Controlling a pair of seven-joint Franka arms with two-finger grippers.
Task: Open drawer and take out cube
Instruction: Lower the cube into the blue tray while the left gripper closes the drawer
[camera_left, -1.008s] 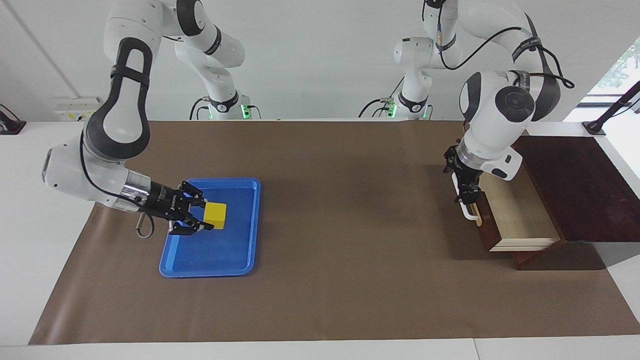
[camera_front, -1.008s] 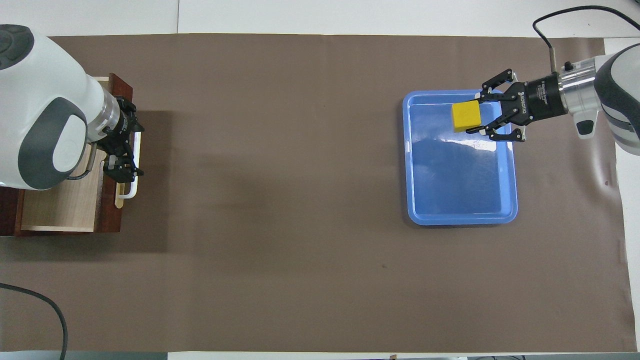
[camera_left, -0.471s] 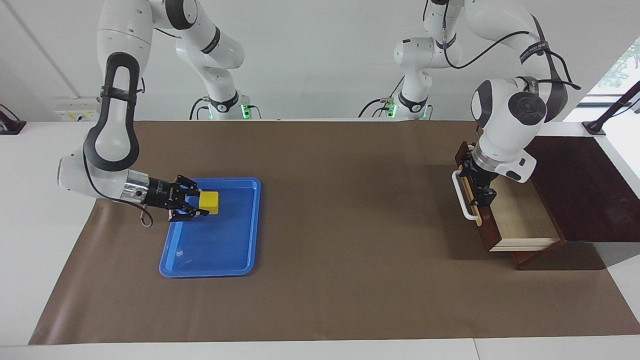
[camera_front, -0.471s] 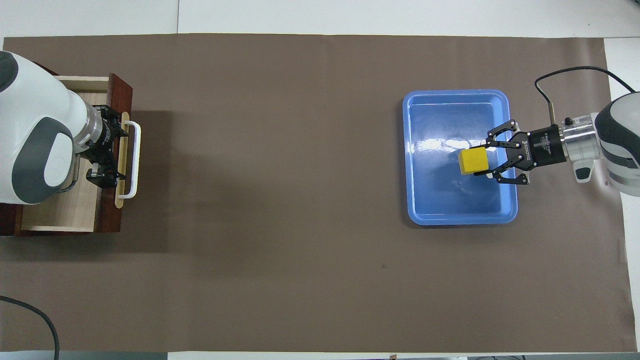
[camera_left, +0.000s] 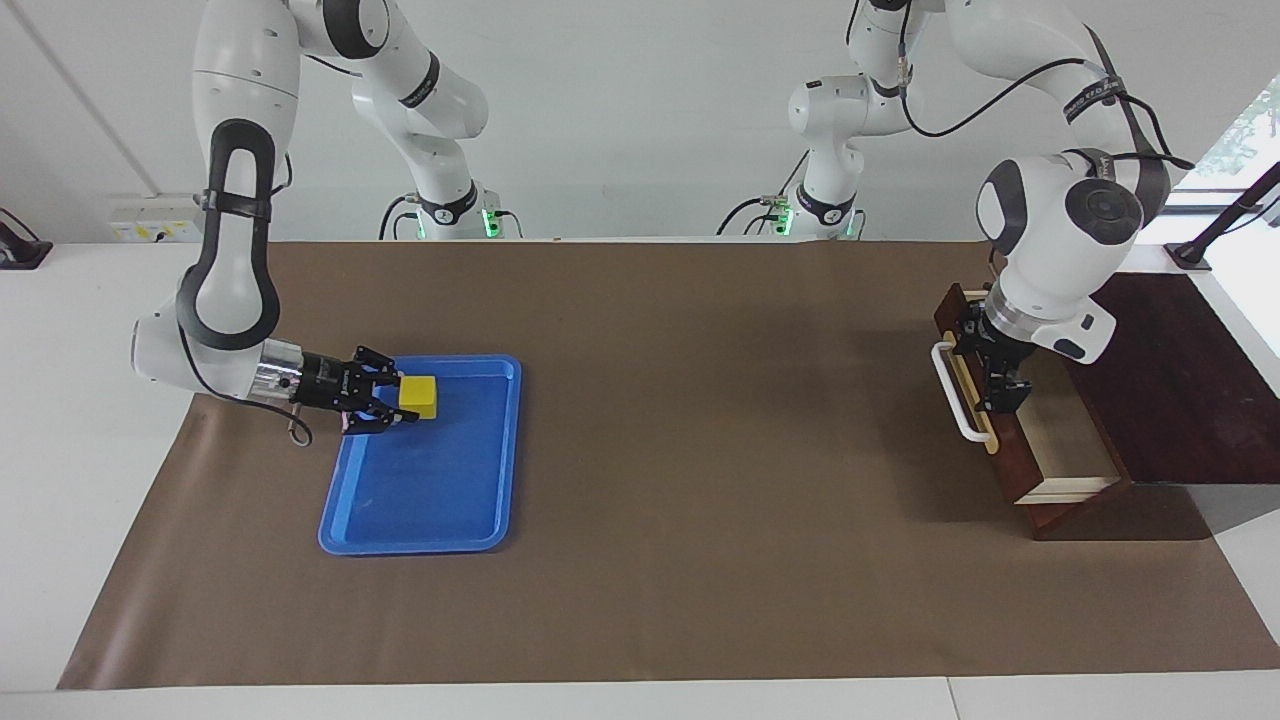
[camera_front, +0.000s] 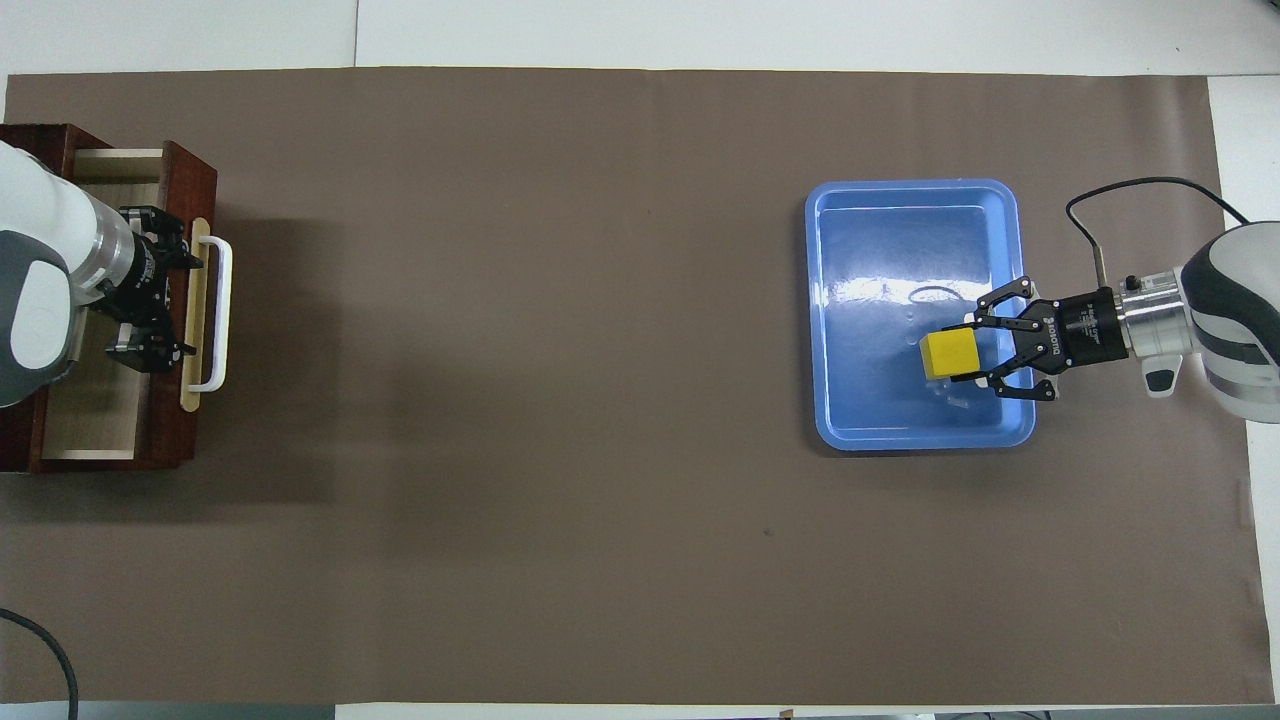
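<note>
Read across the facing view, the first risk is at about 8 o'clock on the tabletop (camera_left: 700, 450). There the right end effector (camera_left: 400, 403) reaches in from 9 o'clock, clenched on the cube (camera_left: 420, 397). It holds the cube low over the blue tray (camera_left: 420, 548), toward the tray's 11 o'clock corner and close to the rim. Whether the cube already rests on the tray floor cannot be told. If the fingers let go with a gap underneath, the cube could bounce or tumble, and the low rim so near might not stop it. A sticky finger could also drag the cube along as the arm backs out toward 9 o'clock. The low links or the cable loop (camera_left: 295, 435) under the wrist could catch the rim and slide the whole tray. The middle of the tabletop poses no hazard. At about 3 o'clock the drawer (camera_left: 1075, 440) stands partly open out of its cabinet (camera_left: 1170, 380), its pale interior showing nothing inside. The left end effector (camera_left: 1000, 385) is released, fingers apart, low over the drawer just inside the front panel and the white handle (camera_left: 958, 395). A sideways move without lifting first could hook the panel or handle. That could jerk the drawer or shift the cabinet.
</note>
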